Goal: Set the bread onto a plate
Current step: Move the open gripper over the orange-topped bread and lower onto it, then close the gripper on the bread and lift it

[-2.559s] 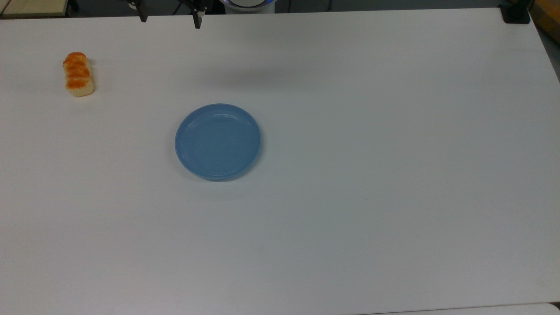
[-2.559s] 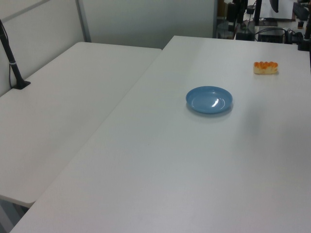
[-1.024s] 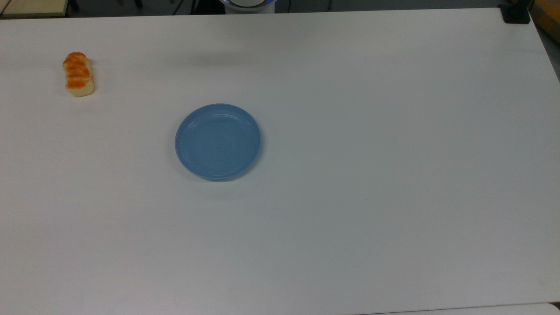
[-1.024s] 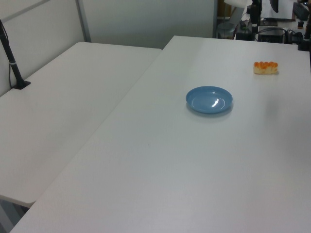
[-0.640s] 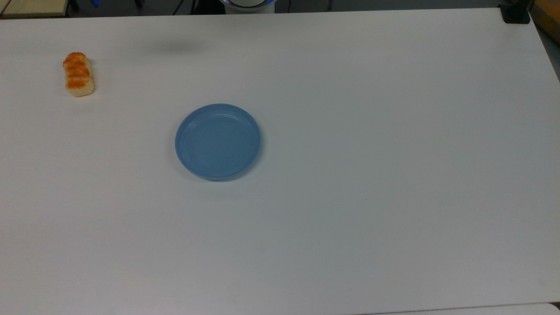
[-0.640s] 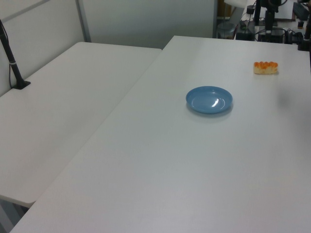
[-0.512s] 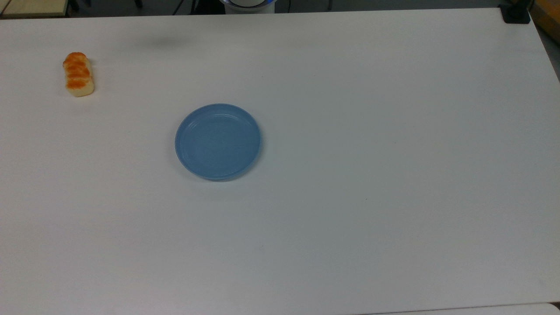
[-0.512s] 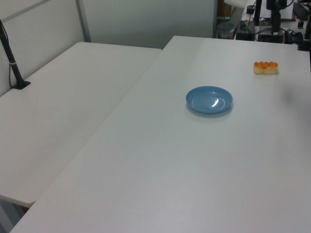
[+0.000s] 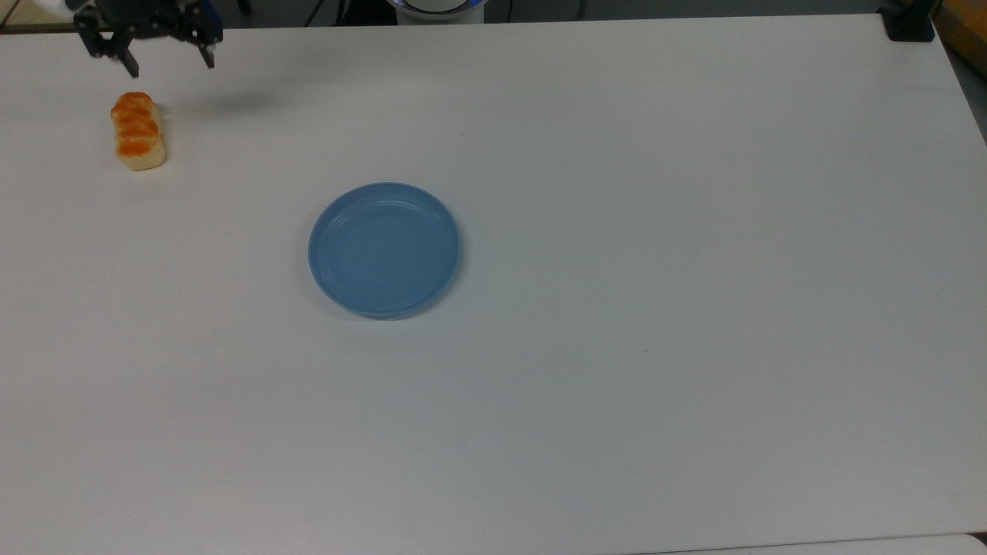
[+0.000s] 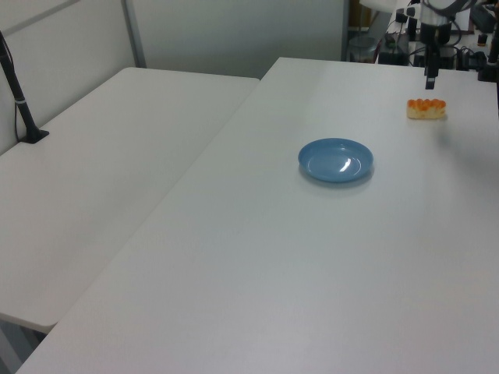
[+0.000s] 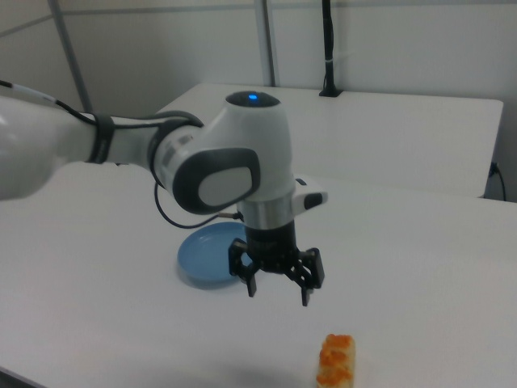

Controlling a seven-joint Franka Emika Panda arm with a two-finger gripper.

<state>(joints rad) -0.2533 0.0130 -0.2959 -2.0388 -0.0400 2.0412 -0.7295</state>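
Observation:
The bread [image 9: 138, 131] is a small oblong roll with an orange-brown top, lying on the white table near the top view's upper left; it also lies at the left view's right [image 10: 426, 108] and at the right view's bottom [image 11: 336, 361]. The light-blue plate [image 9: 384, 249] sits bare mid-table, well apart from the bread [image 10: 336, 160] [image 11: 207, 255]. My gripper [image 9: 171, 65] hangs open well above the table, not yet close over the bread, fingers pointing down with nothing between them [image 11: 278, 293] [image 10: 430, 76].
The white table [image 9: 617, 308] spreads wide around the plate. A second white table [image 10: 101, 179] adjoins it at the left view's left, with a black post [image 10: 19, 101] clamped to its far side. A black clamp [image 9: 908, 23] sits at the top view's upper right corner.
My gripper has swung from beyond the table's far edge to the top view's upper left, coming near the bread but still well above it. Bread and plate have not moved.

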